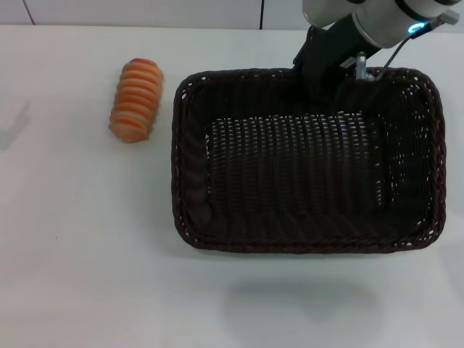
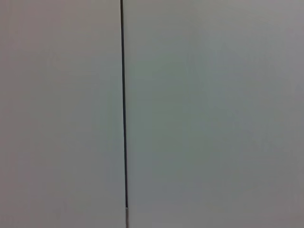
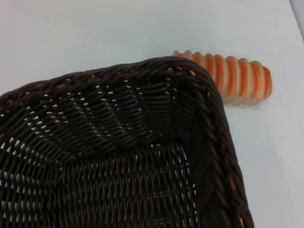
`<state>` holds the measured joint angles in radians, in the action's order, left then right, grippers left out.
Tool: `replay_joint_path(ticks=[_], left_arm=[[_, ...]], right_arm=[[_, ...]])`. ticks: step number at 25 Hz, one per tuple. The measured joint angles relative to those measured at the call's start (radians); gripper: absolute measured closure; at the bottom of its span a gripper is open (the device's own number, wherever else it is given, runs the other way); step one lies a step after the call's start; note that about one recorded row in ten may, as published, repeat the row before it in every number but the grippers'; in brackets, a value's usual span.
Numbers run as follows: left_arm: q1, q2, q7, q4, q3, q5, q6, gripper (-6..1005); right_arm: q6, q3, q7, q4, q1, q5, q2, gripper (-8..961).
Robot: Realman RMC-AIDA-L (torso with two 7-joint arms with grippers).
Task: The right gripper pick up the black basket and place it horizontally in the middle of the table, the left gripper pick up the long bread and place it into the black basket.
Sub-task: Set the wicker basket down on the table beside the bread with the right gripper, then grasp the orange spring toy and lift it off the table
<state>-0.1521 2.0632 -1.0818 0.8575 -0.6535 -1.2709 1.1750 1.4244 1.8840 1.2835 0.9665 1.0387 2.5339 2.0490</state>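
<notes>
The black basket (image 1: 304, 159) fills the middle and right of the head view, long side across. A faint separate shadow lies on the table (image 1: 72, 275) in front of it, so it seems held off the surface. My right gripper (image 1: 339, 71) reaches down from the far right and grips the basket's far rim. In the right wrist view, one basket corner (image 3: 190, 80) is close up, with the long bread (image 3: 237, 78) just beyond it. The long bread (image 1: 136, 99), orange with pale ridges, lies on the table left of the basket. My left gripper is out of view.
The left wrist view shows only a pale flat surface with a thin dark seam (image 2: 123, 104). The table's far edge (image 1: 145, 27) runs along the top of the head view. White tabletop extends left of and in front of the basket.
</notes>
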Motion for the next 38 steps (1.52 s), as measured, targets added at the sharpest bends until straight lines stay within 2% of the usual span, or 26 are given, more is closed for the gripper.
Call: replay_joint_path(ticks=[8,14,16,21,29,31,32,33,34,35,36,37,38], left_arm=[[0.02,0.0,0.004,0.027,0.011,0.01,0.005,185],[0.024,0.001,0.002,0.028,0.008,0.011,0.011,186],[0.025,0.002,0.001,0.028,0.006,0.012,0.016,186],[0.026,0.003,-0.001,0.027,0.007,0.012,0.021,186],[0.029,0.005,-0.006,0.026,0.009,0.013,0.031,186],[0.028,0.005,-0.006,0.025,0.01,0.013,0.031,187],[0.028,0.005,-0.006,0.024,0.009,0.013,0.031,187],[0.027,0.005,-0.006,0.024,0.008,0.013,0.031,187],[0.026,0.005,-0.006,0.023,0.007,0.013,0.031,187],[0.025,0.005,-0.006,0.022,0.006,0.013,0.03,187],[0.023,0.004,-0.006,0.021,0.004,0.013,0.029,187],[0.023,0.004,-0.006,0.021,0.004,0.013,0.029,187],[0.022,0.004,-0.006,0.021,0.004,0.013,0.03,187]], right_arm=[[0.025,-0.035,-0.155,0.032,-0.013,-0.009,0.0,776],[0.044,-0.161,-0.272,0.09,-0.027,-0.007,0.003,756],[0.042,-0.173,-0.284,0.091,-0.027,0.001,0.004,749],[0.008,-0.208,-0.327,0.097,-0.036,0.047,0.005,533],[-0.094,-0.256,-0.372,0.193,-0.073,0.098,0.008,484],[-0.118,-0.269,-0.395,0.28,-0.093,0.104,0.014,483],[-0.118,-0.269,-0.395,0.28,-0.093,0.104,0.014,482],[-0.146,-0.272,-0.427,0.361,-0.122,0.119,0.018,482],[-0.146,-0.272,-0.427,0.361,-0.122,0.119,0.018,481],[-0.17,-0.27,-0.452,0.414,-0.143,0.131,0.021,481],[-0.212,-0.258,-0.493,0.542,-0.208,0.14,0.024,480],[-0.212,-0.258,-0.493,0.542,-0.208,0.14,0.024,481],[-0.243,-0.235,-0.521,0.654,-0.271,0.126,0.025,481]])
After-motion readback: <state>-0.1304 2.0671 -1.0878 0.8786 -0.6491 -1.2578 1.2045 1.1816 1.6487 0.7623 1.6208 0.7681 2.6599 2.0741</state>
